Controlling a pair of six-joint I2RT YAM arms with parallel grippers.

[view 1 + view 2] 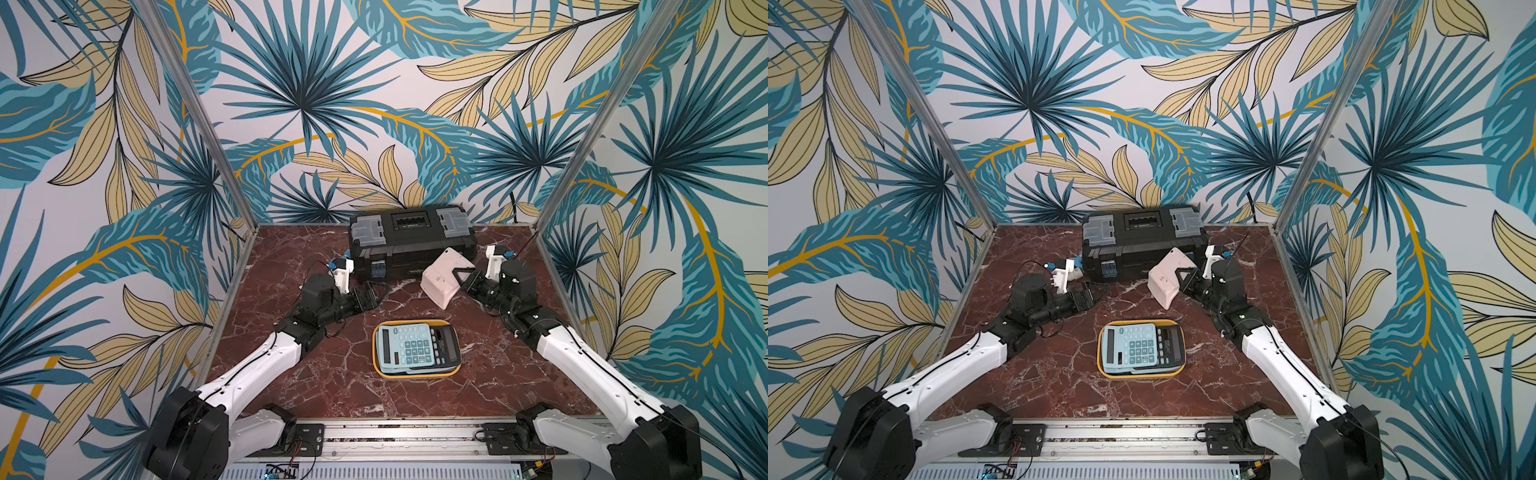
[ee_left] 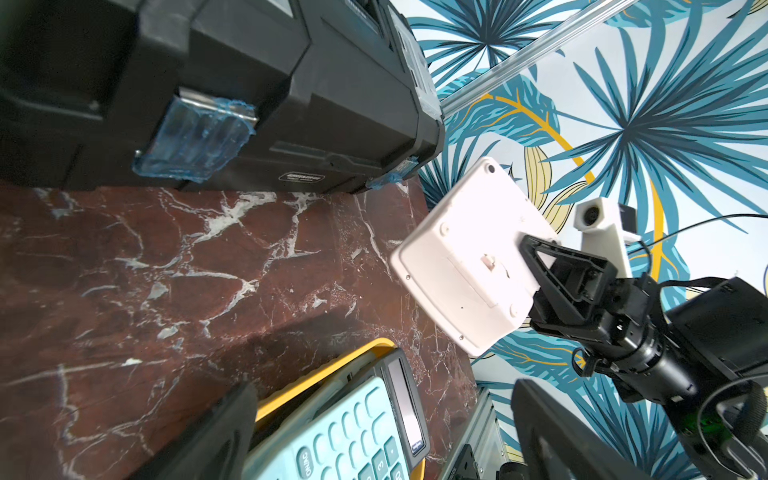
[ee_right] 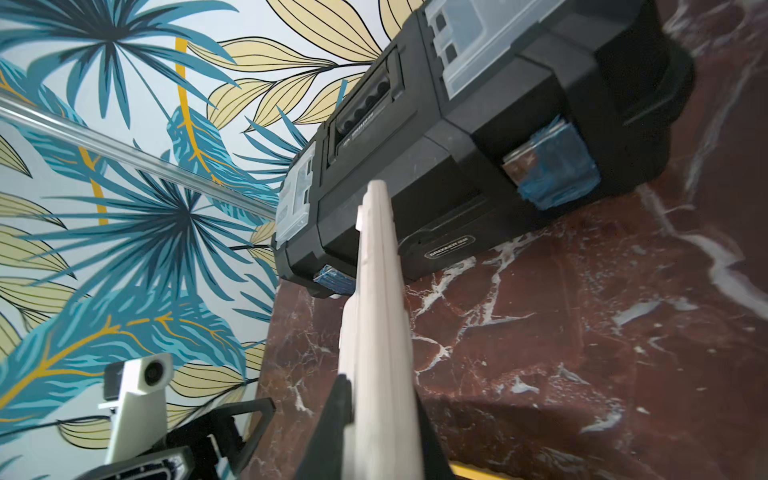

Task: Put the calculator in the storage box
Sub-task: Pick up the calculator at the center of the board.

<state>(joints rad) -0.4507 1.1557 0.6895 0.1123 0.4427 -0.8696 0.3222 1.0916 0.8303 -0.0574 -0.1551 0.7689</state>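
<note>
Showing ON/AC key (image 2: 305,464), blue calculator (image 1: 409,345), storage box (image 1: 374,357)

teal and tan leaf wallpaper (image 1: 374,83) covers three walls; red-brown veined marble tabletop (image 1: 311,386); silver corner posts (image 1: 200,116).

In yellow storage box (image 1: 419,375): blue calc (image 1: 405,345) atop black calc (image 1: 444,343) (pink calc (image 1: 438,276) aloft).

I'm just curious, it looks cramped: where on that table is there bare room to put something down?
Bare marble: between tray and front rail, and beside the tray toward left arm and right arm. Crowded: between toolbox and tray, where the held pink calculator hangs. The tray looks full.
</note>
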